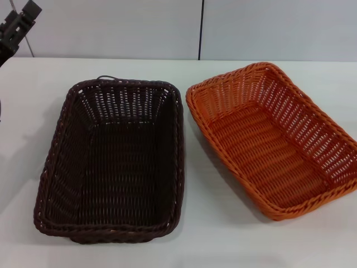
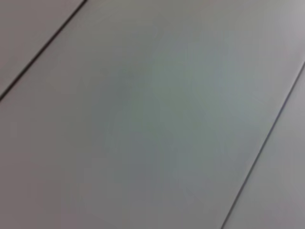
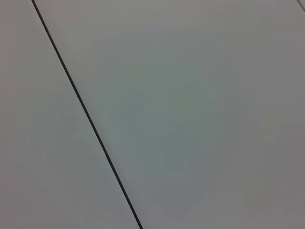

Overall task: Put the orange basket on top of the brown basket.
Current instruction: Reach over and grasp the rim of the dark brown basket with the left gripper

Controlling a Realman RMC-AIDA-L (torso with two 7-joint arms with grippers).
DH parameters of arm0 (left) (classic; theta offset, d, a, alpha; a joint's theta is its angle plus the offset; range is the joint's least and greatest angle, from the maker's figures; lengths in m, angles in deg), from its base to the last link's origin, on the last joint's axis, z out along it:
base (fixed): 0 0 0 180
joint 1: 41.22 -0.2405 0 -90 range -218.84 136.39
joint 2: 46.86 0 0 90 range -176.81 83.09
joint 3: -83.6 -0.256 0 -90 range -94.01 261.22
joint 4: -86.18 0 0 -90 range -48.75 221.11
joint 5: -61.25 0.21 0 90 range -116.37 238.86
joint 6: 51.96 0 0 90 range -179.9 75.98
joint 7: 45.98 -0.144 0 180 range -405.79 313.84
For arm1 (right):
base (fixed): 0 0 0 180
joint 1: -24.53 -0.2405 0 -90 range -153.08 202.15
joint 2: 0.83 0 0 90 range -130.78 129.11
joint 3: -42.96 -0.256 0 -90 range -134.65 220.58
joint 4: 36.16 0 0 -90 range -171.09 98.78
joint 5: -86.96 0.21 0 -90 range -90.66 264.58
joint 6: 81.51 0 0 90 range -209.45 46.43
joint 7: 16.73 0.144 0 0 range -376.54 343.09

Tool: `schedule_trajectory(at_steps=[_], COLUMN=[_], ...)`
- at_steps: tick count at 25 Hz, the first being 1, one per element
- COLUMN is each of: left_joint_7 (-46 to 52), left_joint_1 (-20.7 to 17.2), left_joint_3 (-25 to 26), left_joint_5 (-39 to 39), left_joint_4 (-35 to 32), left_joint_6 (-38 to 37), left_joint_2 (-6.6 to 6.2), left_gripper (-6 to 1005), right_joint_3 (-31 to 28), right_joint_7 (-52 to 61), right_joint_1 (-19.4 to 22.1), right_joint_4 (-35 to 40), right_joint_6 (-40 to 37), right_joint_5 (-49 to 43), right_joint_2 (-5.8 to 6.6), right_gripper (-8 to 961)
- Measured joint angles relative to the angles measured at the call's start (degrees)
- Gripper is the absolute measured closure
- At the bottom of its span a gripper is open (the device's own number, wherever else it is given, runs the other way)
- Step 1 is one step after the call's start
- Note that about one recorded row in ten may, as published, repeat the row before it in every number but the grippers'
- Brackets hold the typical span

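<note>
The orange basket (image 1: 276, 139) sits on the white table (image 1: 223, 240), right of the brown basket (image 1: 114, 159) and just beside it, turned at an angle. The left gripper (image 1: 17, 25) hangs at the far left, raised; it is empty, but whether it is open or closed cannot be told.

Dk-brown woven basket (image 1: 111, 167), bright orange woven basket (image 1: 273, 139), white table (image 1: 223, 240).

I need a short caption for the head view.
Brown basket and orange basket side by side, apart, on a white table; nothing stacked yet.
</note>
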Motion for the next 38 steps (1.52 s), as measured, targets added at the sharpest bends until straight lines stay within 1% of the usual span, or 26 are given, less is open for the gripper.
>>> schedule_trajectory(at_steps=[3, 17, 20, 21, 22, 23, 24, 27, 28, 29, 31, 32, 33, 34, 36, 37, 38], left_joint_7=[0.9, 2.0, 3.1, 5.4, 10.8, 12.5, 15.7, 32.0, 32.0, 42.6, 50.3, 55.0, 55.0, 63.5, 69.1, 72.2, 76.3], left_joint_1=[-0.2, -0.4, -0.4, -0.4, -0.4, -0.4, -0.3, -0.3, -0.3, -0.3, -0.1, 0.0, 0.0, 0.7, 1.7, 2.3, 3.5], left_joint_3=[-0.7, -0.7, -0.7, -0.7, -0.8, -0.8, -1.0, -2.5, -2.5, -3.8, -5.0, -5.9, -5.9, -7.6, -8.7, -9.0, -9.3], left_joint_5=[0.0, 0.8, 1.5, 2.9, 7.0, 8.0, 10.2, 22.4, 22.4, 31.2, 37.3, 41.8, 41.8, 50.3, 56.8, 61.4, 68.0], left_joint_4=[1.0, 1.0, 1.4, 2.7, 6.2, 7.2, 9.3, 19.5, 19.5, 25.9, 30.8, 33.9, 33.9, 40.2, 44.5, 47.2, 50.7], left_joint_6=[-0.2, -0.1, -0.3, -0.9, -2.3, -2.5, -3.1, -4.6, -4.6, -4.3, -3.4, -2.4, -2.4, 0.4, 3.0, 4.4, 6.4], left_joint_2=[0.00, -0.20, -0.34, -0.62, -1.27, -1.41, -1.88, -4.32, -4.32, -6.05, -7.19, -7.80, -7.80, -8.88, -9.01, -8.82, -8.11], left_gripper=[153, 153, 153, 153, 153, 153, 153, 153, 152, 152, 157, 160, 163, 166, 171, 174, 177], right_joint_3=[0.1, 0.2, 0.4, 0.4, 0.3, 0.3, 0.4, 0.4, 0.4, 0.4, 0.2, 0.1, 0.0, -0.1, -0.1, -0.1, -0.1], right_joint_7=[0.0, 0.0, 0.0, 0.0, 0.0, 0.0, 0.0, 0.0, 0.0, 0.0, 0.0, 0.0, 0.0, 0.0, 0.0, 0.0, 0.0], right_joint_1=[0.0, 0.4, 0.4, 0.3, 0.3, 0.2, 0.2, 0.2, 0.3, 0.4, 0.5, 0.5, 0.6, 0.6, 0.6, 0.6, 0.6], right_joint_4=[-0.1, -0.3, -0.7, -0.8, -1.0, -1.0, -1.1, -1.1, -1.1, -1.2, -1.2, -1.2, -1.2, -1.3, -1.3, -1.3, -1.3], right_joint_6=[0.0, 0.0, 0.0, 0.0, 0.0, 0.0, 0.0, 0.0, 0.0, 0.0, 0.1, 0.2, 0.2, 0.6, 0.8, 0.9, 1.1], right_joint_5=[0.0, 0.0, 0.0, 0.0, 0.0, 0.0, 0.0, 0.0, 0.0, 0.0, 0.0, 0.0, 0.0, 0.0, 0.0, 0.0, 0.0], right_joint_2=[-0.04, -0.27, -0.27, -0.27, -0.27, -0.27, -0.26, -0.27, -0.27, -0.27, -0.26, -0.27, -0.27, -0.27, -0.27, -0.26, -0.26], right_gripper=[194, 194, 194, 194, 194, 194, 194, 194, 194, 194, 194, 194, 194, 194, 194, 194, 194])
